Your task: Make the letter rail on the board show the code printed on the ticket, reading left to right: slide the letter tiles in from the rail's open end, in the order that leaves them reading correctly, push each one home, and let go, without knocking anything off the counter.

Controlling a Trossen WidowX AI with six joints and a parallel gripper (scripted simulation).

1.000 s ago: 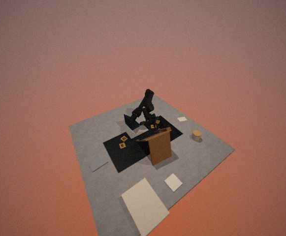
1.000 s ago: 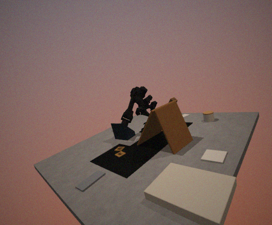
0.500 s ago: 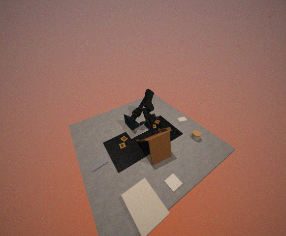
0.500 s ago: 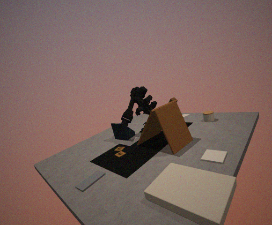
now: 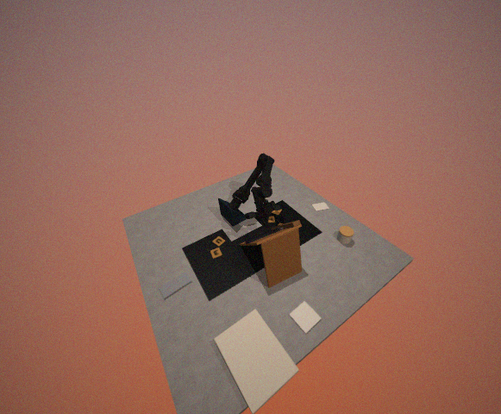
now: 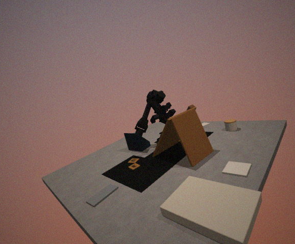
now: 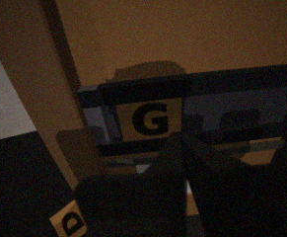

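Note:
My gripper (image 7: 177, 137) is shut and empty, its fingertips at the lower right corner of the G tile (image 7: 150, 119). That tile stands upright in the dark rail (image 7: 276, 101), near the rail's left end in the wrist view, with a short gap on its left. The rail is on the orange-brown tent-shaped board (image 5: 282, 257) (image 6: 194, 136) (image 7: 222, 37). The fingers cover most of the white ticket below the rail; its code is unreadable. A D tile (image 7: 69, 221) lies at lower left. Two tiles (image 5: 218, 241) (image 5: 216, 253) lie left of the board; others (image 5: 271, 219) (image 5: 277, 211) lie behind it.
A black mat lies around the board. A dark blue block (image 5: 230, 212) (image 6: 136, 143) stands by the arm's foot. A lidded jar (image 5: 346, 235) (image 6: 230, 126), beige slab (image 5: 255, 360) (image 6: 212, 205), white square (image 5: 305, 316) (image 6: 237, 168) and grey bar (image 5: 176, 286) (image 6: 102, 194) lie around.

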